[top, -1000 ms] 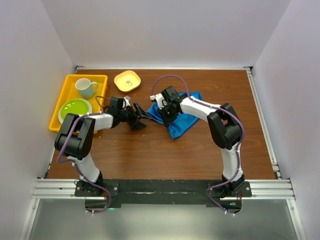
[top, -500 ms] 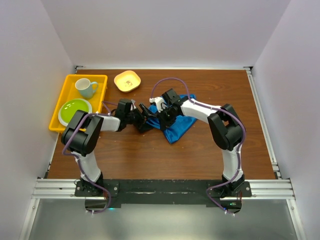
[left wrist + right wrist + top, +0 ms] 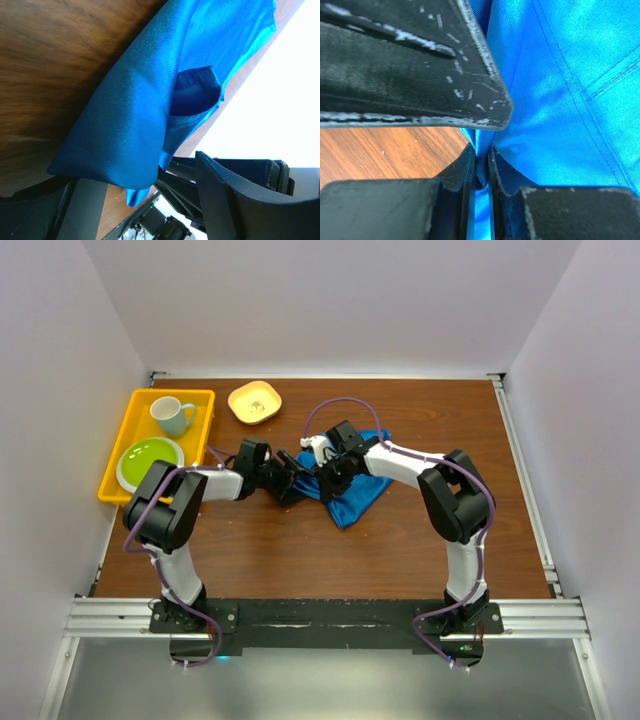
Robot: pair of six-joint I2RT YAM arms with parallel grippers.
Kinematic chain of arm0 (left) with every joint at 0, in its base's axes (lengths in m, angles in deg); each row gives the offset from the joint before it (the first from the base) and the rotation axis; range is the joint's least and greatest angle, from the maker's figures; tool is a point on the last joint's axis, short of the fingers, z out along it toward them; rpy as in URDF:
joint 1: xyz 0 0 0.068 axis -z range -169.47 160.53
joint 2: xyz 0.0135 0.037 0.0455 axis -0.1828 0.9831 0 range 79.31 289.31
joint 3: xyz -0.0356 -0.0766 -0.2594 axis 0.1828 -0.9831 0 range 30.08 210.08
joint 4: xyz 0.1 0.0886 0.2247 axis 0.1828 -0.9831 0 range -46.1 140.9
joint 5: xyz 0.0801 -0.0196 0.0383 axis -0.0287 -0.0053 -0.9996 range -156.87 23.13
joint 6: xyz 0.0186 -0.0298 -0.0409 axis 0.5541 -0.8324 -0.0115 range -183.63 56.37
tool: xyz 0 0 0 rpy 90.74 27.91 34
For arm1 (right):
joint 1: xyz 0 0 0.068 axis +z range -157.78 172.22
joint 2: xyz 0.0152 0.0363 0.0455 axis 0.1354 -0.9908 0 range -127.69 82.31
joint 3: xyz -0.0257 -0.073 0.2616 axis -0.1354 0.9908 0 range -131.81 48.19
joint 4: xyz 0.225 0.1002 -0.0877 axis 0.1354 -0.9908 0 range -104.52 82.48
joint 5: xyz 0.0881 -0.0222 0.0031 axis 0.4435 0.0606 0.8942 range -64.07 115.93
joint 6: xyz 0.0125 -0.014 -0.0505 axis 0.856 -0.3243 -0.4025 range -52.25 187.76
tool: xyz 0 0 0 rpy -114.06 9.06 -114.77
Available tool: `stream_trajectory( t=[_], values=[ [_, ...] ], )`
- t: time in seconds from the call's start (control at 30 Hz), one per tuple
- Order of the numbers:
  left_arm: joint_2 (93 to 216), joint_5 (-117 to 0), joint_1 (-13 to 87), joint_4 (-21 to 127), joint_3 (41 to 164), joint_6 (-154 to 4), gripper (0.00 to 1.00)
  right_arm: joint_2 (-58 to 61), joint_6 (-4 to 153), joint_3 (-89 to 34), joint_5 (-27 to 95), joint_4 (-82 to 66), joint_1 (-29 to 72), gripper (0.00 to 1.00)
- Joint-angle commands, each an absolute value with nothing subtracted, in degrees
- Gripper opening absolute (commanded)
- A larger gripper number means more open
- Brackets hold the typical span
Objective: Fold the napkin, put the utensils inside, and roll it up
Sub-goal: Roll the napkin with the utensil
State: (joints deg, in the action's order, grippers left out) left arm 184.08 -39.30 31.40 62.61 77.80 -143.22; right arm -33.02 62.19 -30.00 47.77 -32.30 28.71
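The blue napkin (image 3: 362, 490) lies bunched on the brown table between the two arms. My right gripper (image 3: 328, 477) is at its left edge, shut on a raised fold of the cloth (image 3: 481, 167). My left gripper (image 3: 292, 481) comes in from the left and stands open. In the left wrist view its fingers (image 3: 240, 200) straddle the napkin's (image 3: 145, 105) hanging lower corner without pinching it. A black finger of the left gripper (image 3: 410, 65) shows close above the right jaws. The utensils are out of view.
A yellow tray (image 3: 170, 393) at the far left holds a pale blue cup (image 3: 172, 415) and a green plate (image 3: 150, 458). A small yellow bowl (image 3: 254, 401) stands behind the left gripper. White walls enclose the table on three sides.
My left gripper has moved right, from open table up to the napkin's left edge. The right gripper has kept its hold, and the napkin's left side has bunched a little.
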Motion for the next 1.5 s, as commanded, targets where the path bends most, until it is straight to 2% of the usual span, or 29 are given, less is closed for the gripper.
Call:
stream_trajectory(
  t=[0.0, 0.13, 0.27, 0.4, 0.47, 0.5, 0.53, 0.6, 0.63, 0.7, 0.73, 0.83, 1.03, 1.47],
  values=[
    [185.57, -47.78, 31.72, 54.51, 79.82, -136.94, 0.7, -34.68, 61.08, -28.09, 47.2, -36.0, 29.49, 0.0],
    [186.18, -48.68, 31.72, 57.23, 79.3, -135.26, 0.61, -35.29, 60.64, -28.62, 47.81, -36.26, 29.57, 0.0],
    [187.24, -50.88, 32.07, 55.65, 80.26, -131.22, 0.6, -36.08, 59.67, -29.76, 47.73, -37.32, 29.49, 0.0],
    [188.12, -49.92, 32.07, 56.43, 79.39, -132.18, 0.44, -36.17, 59.49, -30.91, 46.94, -38.2, 29.57, 0.0],
    [188.21, -49.56, 32.24, 55.83, 79.47, -132.53, 0.41, -35.56, 59.76, -31.61, 46.41, -38.72, 29.66, 0.01],
    [188.12, -49.21, 32.24, 55.57, 79.56, -132.62, 0.38, -35.21, 59.93, -31.78, 46.14, -39.07, 29.84, 0.03],
    [187.77, -48.95, 32.24, 55.3, 79.65, -132.62, 0.36, -34.68, 60.28, -31.79, 44.92, -39.08, 30.01, 0.11],
    [187.33, -48.68, 32.24, 54.51, 79.56, -132.71, 0.33, -33.02, 61.16, -31.79, 44.39, -39.25, 30.45, 0.16],
    [186.98, -48.59, 32.24, 54.33, 79.56, -132.71, 0.31, -32.48, 61.51, -31.79, 43.78, -39.25, 30.8, 0.24],
    [186.63, -48.07, 32.24, 53.81, 79.56, -132.71, 0.26, -31.43, 62.22, -31.96, 42.01, -39.51, 31.42, 0.31],
    [186.36, -47.81, 32.24, 53.72, 79.56, -132.8, 0.25, -30.47, 62.48, -31.96, 41.4, -39.52, 31.68, 0.37],
    [186.1, -47.1, 32.24, 53.02, 79.83, -132.8, 0.25, -28.97, 62.66, -32.4, 38.33, -40.04, 33.09, 0.48],
    [185.22, -45.43, 32.07, 52.49, 79.39, -133.23, 0.26, -27.03, 63.18, -30.83, 26.47, -38.91, 37.65, 0.62],
    [183.55, -42.0, 30.57, 52.84, 78.59, -135.61, 0.25, -29.75, 64.42, -26.87, 12.41, -27.93, 43.64, 0.65]
  ],
)
